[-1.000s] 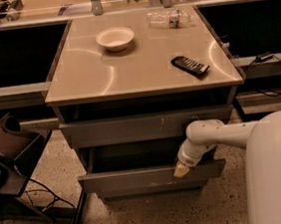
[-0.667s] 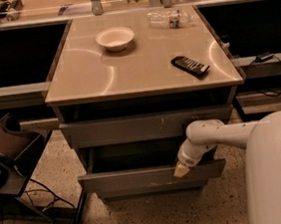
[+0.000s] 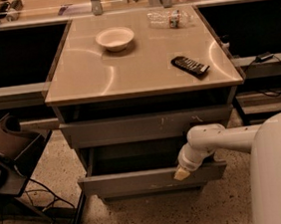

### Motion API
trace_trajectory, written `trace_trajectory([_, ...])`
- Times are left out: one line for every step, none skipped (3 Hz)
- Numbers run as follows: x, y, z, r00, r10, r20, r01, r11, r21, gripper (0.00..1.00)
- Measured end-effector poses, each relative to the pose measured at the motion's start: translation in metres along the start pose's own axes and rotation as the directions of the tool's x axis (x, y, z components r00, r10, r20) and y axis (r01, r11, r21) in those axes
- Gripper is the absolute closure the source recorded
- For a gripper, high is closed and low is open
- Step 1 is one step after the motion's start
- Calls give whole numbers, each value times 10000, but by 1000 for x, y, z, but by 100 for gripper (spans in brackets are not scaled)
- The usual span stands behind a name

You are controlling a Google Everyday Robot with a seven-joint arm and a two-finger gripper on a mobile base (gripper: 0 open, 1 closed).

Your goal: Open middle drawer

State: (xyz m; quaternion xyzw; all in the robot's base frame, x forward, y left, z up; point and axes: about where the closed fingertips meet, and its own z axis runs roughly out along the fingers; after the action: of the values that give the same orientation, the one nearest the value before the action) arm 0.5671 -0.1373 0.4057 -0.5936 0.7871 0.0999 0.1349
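The middle drawer [image 3: 138, 182] sits two levels below the worktop [image 3: 141, 74]. It stands partly out, its flat front forward of the worktop's front edge and its dark tray showing behind. Above it is the scratched front [image 3: 132, 128], which is flush and shut.

The drawer looks like a stiff, rigid box that should slide straight on its runners, with moderate weight and nothing fragile about it. Its front is smooth and has no handle, so it is likely slippery to pinch. The best hold is probably the top lip of the front, hooked from inside the tray and drawn straight outward to avoid racking.

The claw [image 3: 181, 173] is at that top lip, toward the drawer's right end, below the worktop's front right corner and a little inward. It appears to touch the lip. I cannot tell whether it is open or closed.
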Motion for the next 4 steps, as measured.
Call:
trace_trajectory([3,14,3,9999,138,23,-138,9991,407,100])
trace_trajectory([5,16,-9,9996,-52,-271,83,9932,1163,100])
trace_trajectory([5,16,-9,9996,-52,-270,83,9932,1164,100])
trace_trajectory([15,32,-11,9998,-132,-121,148,9896,1433,100])
